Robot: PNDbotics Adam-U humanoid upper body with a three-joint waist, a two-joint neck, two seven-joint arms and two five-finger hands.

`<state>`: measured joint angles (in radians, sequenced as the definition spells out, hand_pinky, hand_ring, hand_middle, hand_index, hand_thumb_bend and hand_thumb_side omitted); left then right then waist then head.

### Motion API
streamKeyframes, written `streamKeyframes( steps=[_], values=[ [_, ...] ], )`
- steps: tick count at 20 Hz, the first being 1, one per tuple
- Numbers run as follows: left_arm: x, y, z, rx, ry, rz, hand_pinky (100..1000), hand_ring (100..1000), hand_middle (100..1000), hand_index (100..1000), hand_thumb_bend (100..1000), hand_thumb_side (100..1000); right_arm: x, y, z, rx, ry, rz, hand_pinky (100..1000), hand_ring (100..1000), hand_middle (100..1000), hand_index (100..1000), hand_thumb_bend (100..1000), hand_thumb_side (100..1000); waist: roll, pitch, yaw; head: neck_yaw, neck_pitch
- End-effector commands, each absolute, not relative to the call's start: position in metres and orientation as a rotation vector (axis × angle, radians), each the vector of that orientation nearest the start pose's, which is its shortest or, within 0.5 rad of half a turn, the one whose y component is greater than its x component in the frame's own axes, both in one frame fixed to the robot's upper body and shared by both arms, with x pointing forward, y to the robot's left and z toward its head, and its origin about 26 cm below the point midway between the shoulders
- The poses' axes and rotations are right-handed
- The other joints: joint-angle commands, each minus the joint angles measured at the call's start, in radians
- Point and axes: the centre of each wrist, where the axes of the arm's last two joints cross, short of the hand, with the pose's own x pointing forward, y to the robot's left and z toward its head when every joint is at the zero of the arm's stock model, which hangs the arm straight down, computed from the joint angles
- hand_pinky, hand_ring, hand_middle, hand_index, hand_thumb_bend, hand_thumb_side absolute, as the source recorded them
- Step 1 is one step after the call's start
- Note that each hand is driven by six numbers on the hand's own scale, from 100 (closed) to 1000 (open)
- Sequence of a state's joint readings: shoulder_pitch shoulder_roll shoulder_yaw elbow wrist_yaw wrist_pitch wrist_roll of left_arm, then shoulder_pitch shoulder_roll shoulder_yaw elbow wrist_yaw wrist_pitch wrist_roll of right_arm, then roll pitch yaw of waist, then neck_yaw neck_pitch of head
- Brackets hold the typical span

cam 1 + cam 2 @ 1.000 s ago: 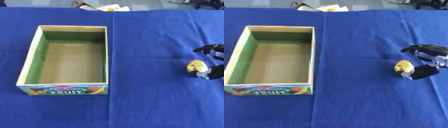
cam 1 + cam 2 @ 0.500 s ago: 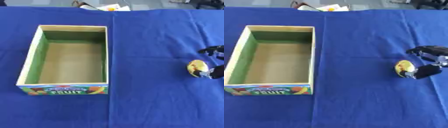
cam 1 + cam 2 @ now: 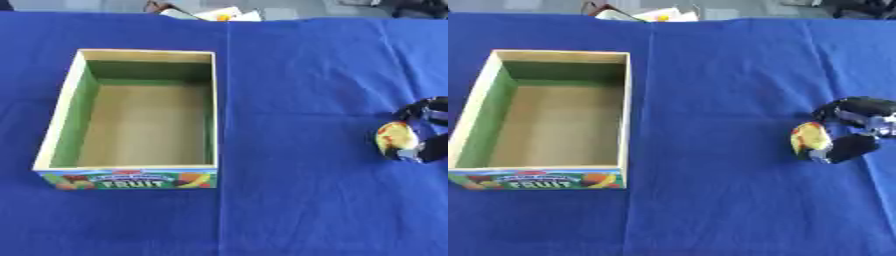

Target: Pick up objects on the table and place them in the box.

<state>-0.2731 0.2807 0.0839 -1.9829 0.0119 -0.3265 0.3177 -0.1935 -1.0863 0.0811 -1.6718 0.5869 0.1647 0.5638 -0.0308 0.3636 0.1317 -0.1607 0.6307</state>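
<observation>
Blue cloth covers the bench (image 3: 710, 200); at its right side the right hand (image 3: 852, 129) curls around a yellow-red fruit (image 3: 808, 138), well apart from the open box (image 3: 627, 110).

- The robot's right hand (image 3: 857, 131), the only part of its body showing, sits at the right edge of both eye views.
- Its fingers (image 3: 857, 106) are glossy black, rounded and thick, with soft highlights along their upper sides.
- A paler, silver-grey patch shows where the black parts meet, near the view's edge.
- The thumb (image 3: 849, 148) is a short, blunt black segment.
- No cables, screws or markings can be made out.
</observation>
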Motion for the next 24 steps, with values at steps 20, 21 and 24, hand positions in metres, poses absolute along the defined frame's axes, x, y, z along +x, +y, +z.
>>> streamKeyframes(
  steps=[20, 21, 24],
  values=[
    [0.298, 0.277, 0.2, 0.277, -2.636, 0.083, 621, 833, 857, 899, 100, 1000, 0.298, -0.403, 0.229, -1.045, -0.966, 1.383, 865, 811, 614, 771, 100, 314, 0.001, -0.017, 0.006, 0.008, -0.006],
    [0.298, 0.277, 0.2, 0.277, -2.637, 0.083, 621, 833, 857, 899, 100, 1000, 0.297, -0.401, 0.231, -1.049, -0.978, 1.378, 862, 809, 619, 772, 100, 265, 0.001, -0.017, 0.005, 0.008, -0.006],
    [0.298, 0.278, 0.2, 0.278, -2.636, 0.081, 621, 833, 857, 899, 100, 1000, 0.295, -0.397, 0.237, -1.06, -1.012, 1.363, 855, 808, 645, 774, 100, 221, 0.001, -0.017, 0.002, 0.009, -0.006]
  ],
)
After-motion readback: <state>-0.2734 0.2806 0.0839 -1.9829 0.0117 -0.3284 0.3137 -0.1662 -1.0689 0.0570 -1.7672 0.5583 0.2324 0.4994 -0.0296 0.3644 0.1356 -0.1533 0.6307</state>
